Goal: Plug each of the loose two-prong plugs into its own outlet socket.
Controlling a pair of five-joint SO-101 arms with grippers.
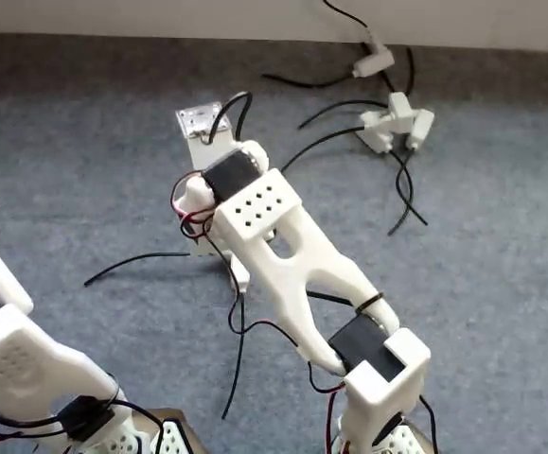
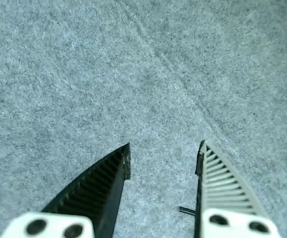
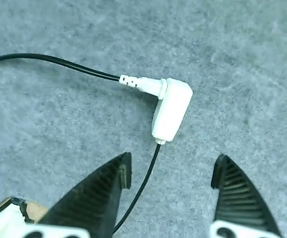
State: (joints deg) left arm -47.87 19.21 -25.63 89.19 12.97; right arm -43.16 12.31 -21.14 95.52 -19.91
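Right wrist view: right hand (image 3: 173, 157) spread apart, poised near white plug (image 3: 172, 111) lying on grey carpet (image 3: 257, 74). Left wrist view: left hand (image 2: 164, 145) spread apart over carpet.

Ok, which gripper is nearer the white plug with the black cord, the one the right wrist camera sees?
Right. The right gripper is open with the plug lying just ahead of its fingertips. The left gripper is open over bare carpet, away from that plug.
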